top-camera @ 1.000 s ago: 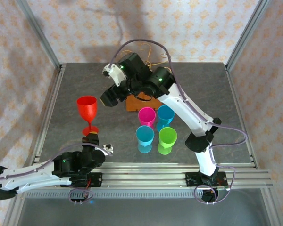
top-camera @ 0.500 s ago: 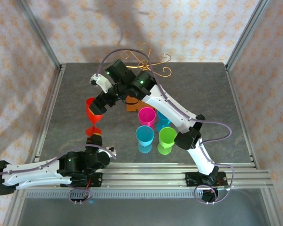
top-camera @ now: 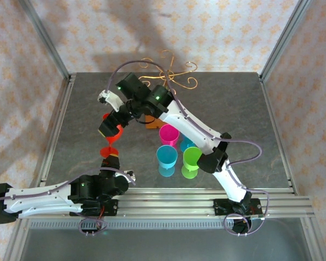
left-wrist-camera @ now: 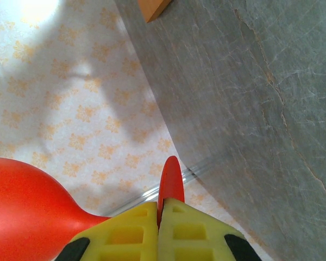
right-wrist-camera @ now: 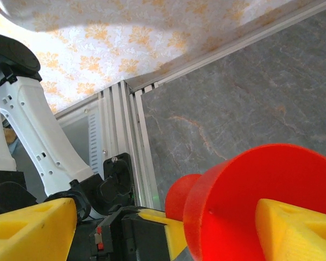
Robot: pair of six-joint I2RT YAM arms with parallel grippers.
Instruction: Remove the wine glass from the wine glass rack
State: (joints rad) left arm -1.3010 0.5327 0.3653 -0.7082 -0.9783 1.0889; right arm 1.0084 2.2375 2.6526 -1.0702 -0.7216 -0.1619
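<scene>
Nearest the arms' bases, the left gripper is clamped on the edge of the foot of the red wine glass. In the left wrist view its yellow pads press together on that thin red rim, with the bowl bulging at lower left. The glass is over the left-centre of the grey table, well apart from the rack. It seems upright rather than tipped, though the arm above hides most of it. Just beyond, the right gripper straddles the bowl with its jaws wide apart. In the right wrist view one yellow finger stands clear of the red bowl while the other overlaps it, and I cannot tell whether that one touches. To the right, four cups stand upright in a cluster: the cyan cup and green cup nearer, the magenta cup and blue cup behind, the blue one partly under the right arm. Farthest back, at centre, stands the wine glass rack, its gold scrolls against the wall and its wooden base peeking out from behind the right arm.
</scene>
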